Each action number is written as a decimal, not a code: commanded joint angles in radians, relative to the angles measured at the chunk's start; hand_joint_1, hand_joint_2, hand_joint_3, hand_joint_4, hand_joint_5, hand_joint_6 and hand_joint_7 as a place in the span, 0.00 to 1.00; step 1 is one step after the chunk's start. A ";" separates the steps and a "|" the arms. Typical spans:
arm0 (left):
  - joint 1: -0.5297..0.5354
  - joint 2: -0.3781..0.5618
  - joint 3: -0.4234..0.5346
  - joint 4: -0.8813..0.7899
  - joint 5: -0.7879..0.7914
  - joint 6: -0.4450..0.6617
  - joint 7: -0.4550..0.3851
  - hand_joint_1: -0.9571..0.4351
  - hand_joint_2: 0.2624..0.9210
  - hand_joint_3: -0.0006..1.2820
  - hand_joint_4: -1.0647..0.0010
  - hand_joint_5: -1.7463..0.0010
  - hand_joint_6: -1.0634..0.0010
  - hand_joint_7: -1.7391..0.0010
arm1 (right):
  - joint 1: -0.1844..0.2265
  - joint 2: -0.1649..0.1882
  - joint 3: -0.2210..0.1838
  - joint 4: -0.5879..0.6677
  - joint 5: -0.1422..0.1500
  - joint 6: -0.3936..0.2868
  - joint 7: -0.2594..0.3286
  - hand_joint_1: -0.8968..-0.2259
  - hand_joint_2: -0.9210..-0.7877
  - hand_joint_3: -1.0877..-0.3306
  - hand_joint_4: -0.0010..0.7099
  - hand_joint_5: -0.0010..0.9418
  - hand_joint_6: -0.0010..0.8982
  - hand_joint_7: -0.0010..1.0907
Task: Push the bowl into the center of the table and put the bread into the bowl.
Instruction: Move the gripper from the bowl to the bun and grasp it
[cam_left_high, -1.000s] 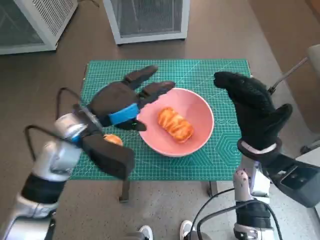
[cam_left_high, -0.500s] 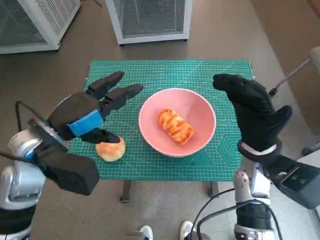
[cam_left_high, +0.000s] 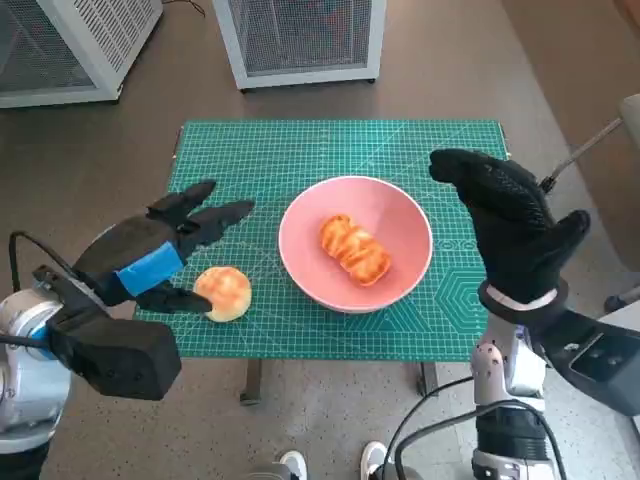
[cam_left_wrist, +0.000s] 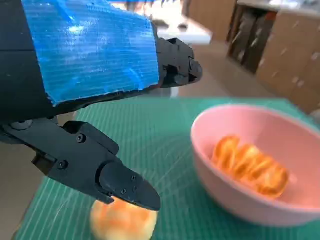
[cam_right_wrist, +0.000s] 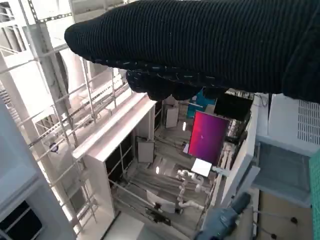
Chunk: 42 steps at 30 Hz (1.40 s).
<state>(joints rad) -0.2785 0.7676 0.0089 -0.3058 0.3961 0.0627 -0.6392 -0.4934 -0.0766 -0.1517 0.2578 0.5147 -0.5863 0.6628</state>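
Note:
The pink bowl (cam_left_high: 356, 245) stands near the middle of the green mat (cam_left_high: 300, 150), with a twisted golden pastry (cam_left_high: 353, 249) lying inside it. A round bun (cam_left_high: 226, 292) lies on the mat left of the bowl, near the front edge. My left hand (cam_left_high: 160, 248) hovers over the mat's left side with fingers spread, its thumb tip close to the bun. The left wrist view shows the bowl (cam_left_wrist: 260, 170), the pastry (cam_left_wrist: 249, 167) and the bun (cam_left_wrist: 122, 222) beneath the black fingers (cam_left_wrist: 115, 177). My right hand (cam_left_high: 505, 222) is raised beside the bowl's right rim, holding nothing.
The mat covers a small table whose front edge (cam_left_high: 300, 358) runs just past the bun. Two white mesh-fronted cabinets (cam_left_high: 300, 38) stand on the floor beyond the table. A person's shoes (cam_left_high: 290, 465) show below the front edge.
My left hand has drawn back from the bowl's left rim toward the front left, uncovering the bun. The bowl, the pastry and my right hand have stayed put.

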 joint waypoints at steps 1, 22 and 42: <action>0.012 0.018 -0.024 -0.014 0.018 0.029 -0.024 0.54 0.72 0.00 1.00 1.00 0.82 0.97 | 0.011 -0.005 -0.005 0.005 0.015 0.025 0.013 0.68 0.00 0.90 0.38 0.00 0.15 0.47; -0.025 -0.016 -0.172 0.183 0.114 0.026 0.016 0.50 0.74 0.00 0.97 1.00 0.81 0.99 | 0.018 -0.014 -0.021 -0.015 0.003 0.043 0.012 0.68 0.00 0.90 0.38 0.00 0.14 0.47; -0.089 -0.116 -0.296 0.431 0.221 0.043 0.104 0.54 0.80 0.01 0.85 0.98 0.73 0.98 | 0.015 -0.024 -0.025 -0.019 -0.003 0.044 0.010 0.69 0.00 0.90 0.38 0.00 0.14 0.47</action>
<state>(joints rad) -0.3537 0.6674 -0.2765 0.0888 0.6073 0.1033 -0.5618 -0.4929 -0.0959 -0.1762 0.2358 0.5147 -0.5489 0.6681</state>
